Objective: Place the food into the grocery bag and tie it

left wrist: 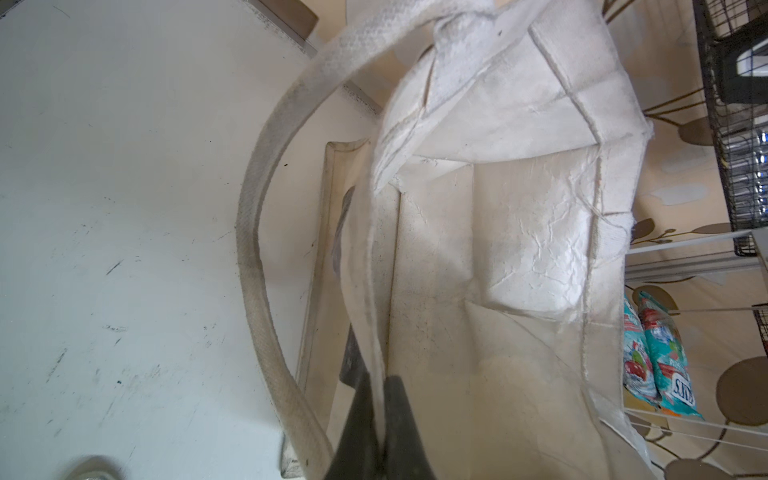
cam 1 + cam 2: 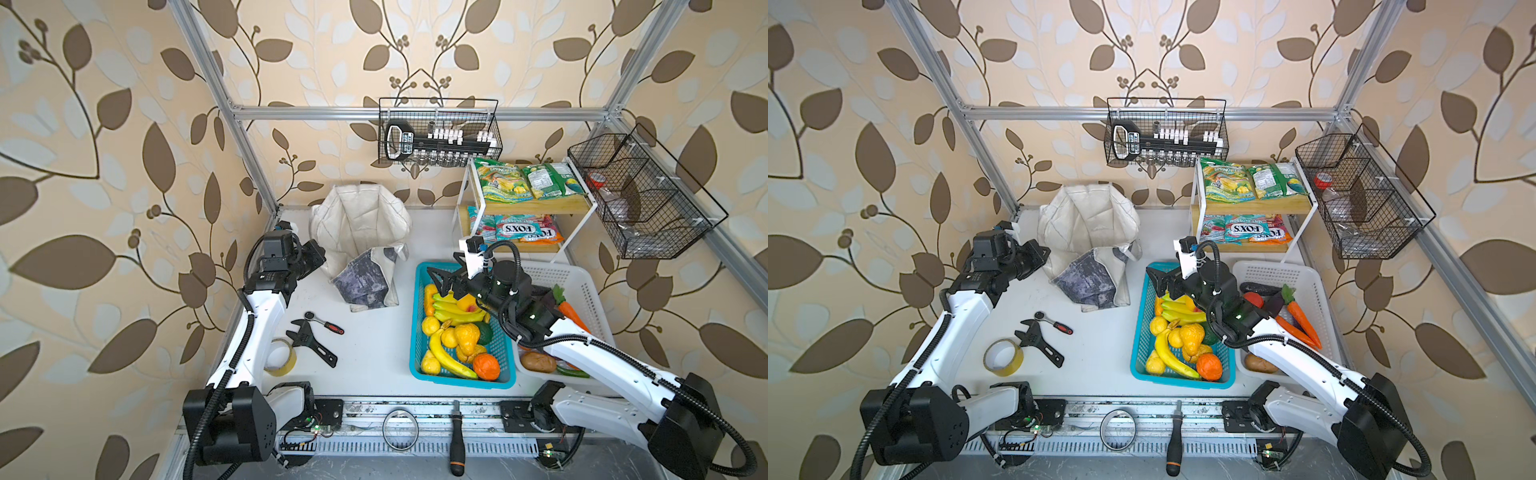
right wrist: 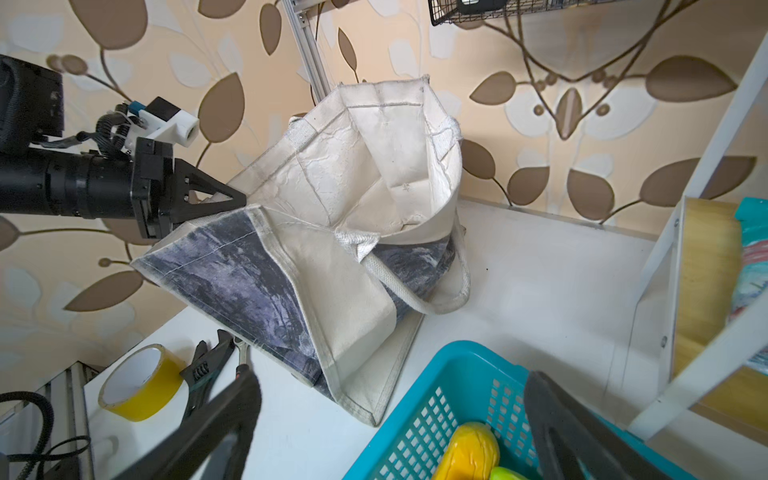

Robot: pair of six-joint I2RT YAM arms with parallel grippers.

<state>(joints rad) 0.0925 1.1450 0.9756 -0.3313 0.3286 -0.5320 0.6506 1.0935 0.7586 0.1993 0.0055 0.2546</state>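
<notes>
The grocery bag [image 2: 361, 237] [image 2: 1090, 232] stands open at the back of the table, its grey-blue panel facing forward. My left gripper [image 2: 321, 254] [image 1: 380, 399] is shut on the bag's rim [image 3: 249, 208] at its left side; a white strap [image 1: 253, 249] loops beside it. My right gripper [image 2: 440, 276] [image 3: 392, 386] hangs open over the far end of the blue basket, holding nothing. Two green-and-yellow snack packets [image 2: 503, 180] [image 2: 552, 178] lie on the shelf top. The carrot [image 2: 571, 313] lies in the white basket. Yellow toy fruits [image 2: 449, 336] fill the blue basket.
The blue basket [image 2: 415, 316] and white basket [image 2: 582, 286] sit side by side at right. FOX'S packets [image 2: 515, 230] lie on the lower shelf of the rack. A tape roll [image 2: 282, 357], wrench [image 2: 311, 340] and ratchet [image 2: 324, 322] lie front left. Wire baskets [image 2: 640, 195] hang on the frame.
</notes>
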